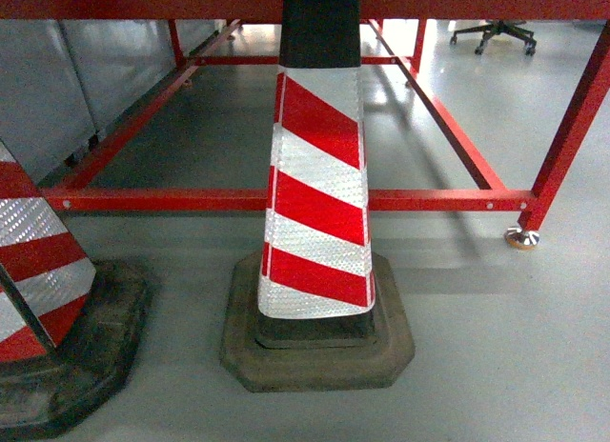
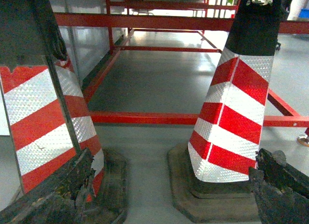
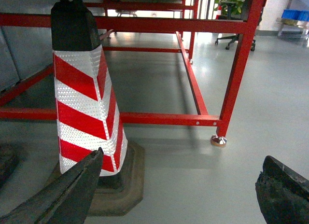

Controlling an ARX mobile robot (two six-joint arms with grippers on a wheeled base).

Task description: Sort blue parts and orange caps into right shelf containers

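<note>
No parts, caps or steel shelf show in any view, so you're not at the workstation yet; I'd read this step as driving or reorienting to find the shelf.

Head view: a striped cone (image 1: 319,204) sits dead centre, directly ahead. A second cone (image 1: 43,299) is at 8 o'clock, cut by the frame edge. Behind both runs the red frame (image 1: 191,200), its low rail crossing at mid-height and a levelling foot (image 1: 521,238) at 3 o'clock. The office chair (image 1: 496,32) at 1 o'clock is well back.

Left gripper (image 2: 169,195): fingers wide apart, holding nothing; one dark finger (image 2: 67,190) shows at 7 o'clock, the other at 5. Right gripper (image 3: 178,195): also spread wide and empty, with a finger (image 3: 63,195) at 7 o'clock and its mate at 5.

To do it well:
- Don't go forward. The cones are near and the rail blocks the way behind them.
- Keep both arms tucked while you turn; the left fingers look close to the left cone, though I can't tell the actual gap.
- The right side reads as open floor (image 1: 534,347), so swing that way.
- There's something blue at 2 o'clock in the right wrist view, too small to tell what it is. Worth checking.
</note>
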